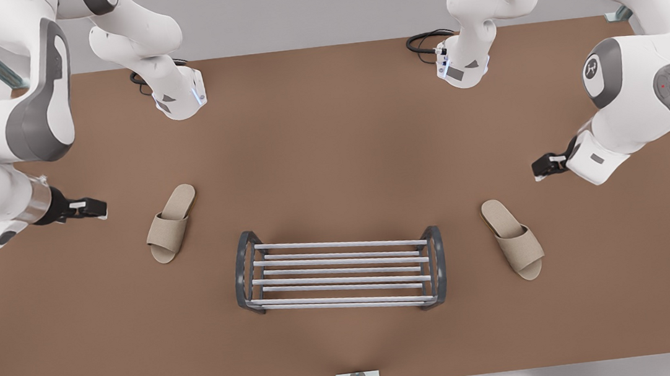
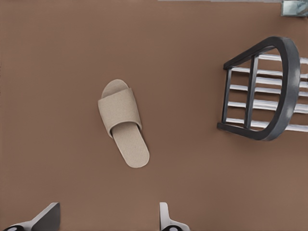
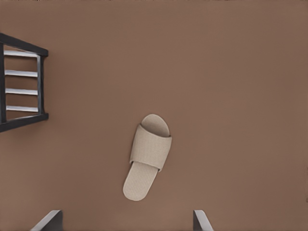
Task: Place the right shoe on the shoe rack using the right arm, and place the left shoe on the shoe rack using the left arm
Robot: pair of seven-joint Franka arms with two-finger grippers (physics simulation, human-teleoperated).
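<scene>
In the front view the shoe rack (image 1: 338, 270) sits mid-counter (image 1: 328, 120), still bare. The left shoe (image 1: 515, 247) lies at its 3 o'clock and the right shoe (image 1: 169, 225) around 10, both flat. The left claw (image 1: 541, 167) and right claw (image 1: 94, 208) hover nearby, each spread wide and empty. The wrist views show the fingertips (image 2: 166, 216) but cut off most of the rack.

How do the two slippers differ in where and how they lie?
The right shoe lies on the front view's left of the shoe rack, the left shoe on its right. The right shoe's toe points to that view's lower left, the left shoe's to its lower right. Both are beige, sole-down on the table, ungrasped; the open right gripper hovers near the right shoe, the open left gripper near the left.
</scene>
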